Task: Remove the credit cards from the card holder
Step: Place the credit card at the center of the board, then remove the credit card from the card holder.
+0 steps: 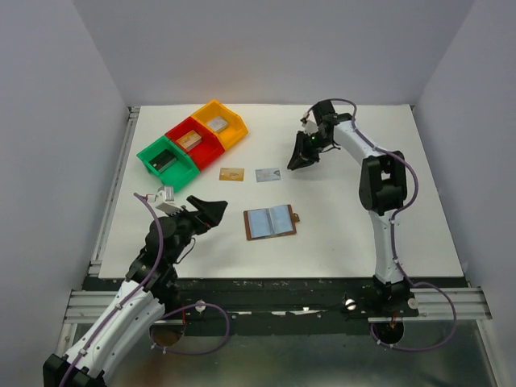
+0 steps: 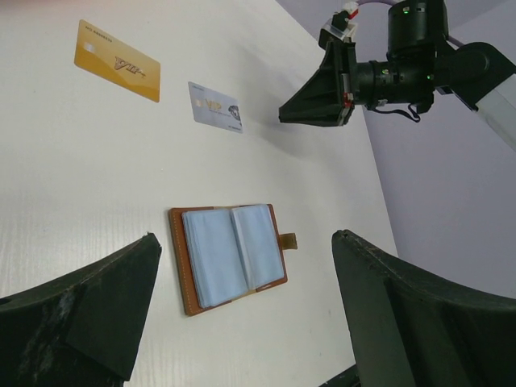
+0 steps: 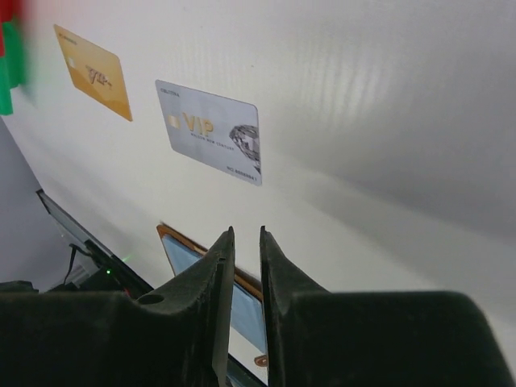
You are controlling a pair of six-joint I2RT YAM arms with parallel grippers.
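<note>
Left arm (image 1: 133, 290): rises from its base at the lower left and leans forward and inward, with the wrist carried low. Left gripper (image 1: 211, 211): points towards the centre with its jaws spread wide and empty. In the wrist view its two dark fingers (image 2: 97, 314) frame the lower corners.

Right arm (image 1: 379, 189): the lower link stands upright from the base at the lower right. The elbow is bent and the forearm reaches back and to the left. Right gripper (image 1: 298, 160): angled downward at the far end of the reach, hanging in the air. Its fingers (image 3: 214, 306) stand nearly parallel, parted by a narrow slit with nothing between them.
</note>
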